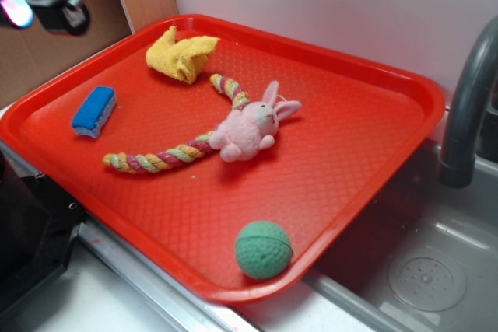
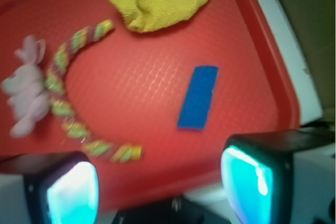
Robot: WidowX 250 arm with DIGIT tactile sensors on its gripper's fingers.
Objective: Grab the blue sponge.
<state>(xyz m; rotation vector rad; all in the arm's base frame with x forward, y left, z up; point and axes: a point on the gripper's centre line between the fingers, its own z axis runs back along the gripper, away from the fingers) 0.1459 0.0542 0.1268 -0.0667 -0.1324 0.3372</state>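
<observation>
A red plastic tray (image 1: 366, 138) with a raised rim and a fine diamond-grid texture carries everything. It sits on a grey metal surface (image 1: 436, 270) beside a dark curved tap (image 1: 467, 106).

The blue sponge (image 1: 95, 110) is a small rectangular block with rounded corners, bright blue on top and paler, whitish blue along its lower side. It lies flat near the tray's left edge, clear of the other things. In the wrist view the sponge (image 2: 198, 97) reads as a plain long blue rectangle on the red grid, lying above and between the two fingertips.

A crumpled yellow cloth (image 1: 181, 54) of soft woven fabric sits at the far side of the tray. A twisted rope (image 1: 159, 160) of pink, yellow and green strands curves across the middle, with a fuzzy pink plush rabbit (image 1: 249, 130) fixed on it. A round green ball (image 1: 264, 249) with a dimpled skin and a seam rests near the tray's front rim, well apart from the sponge.

The hand (image 2: 163, 190) hangs above the tray's left edge, its fingers (image 2: 254, 179) spread wide and holding nothing; the black fingertips carry glowing turquoise pads. In the exterior view the hand (image 1: 43, 1) shows at the upper left corner.
</observation>
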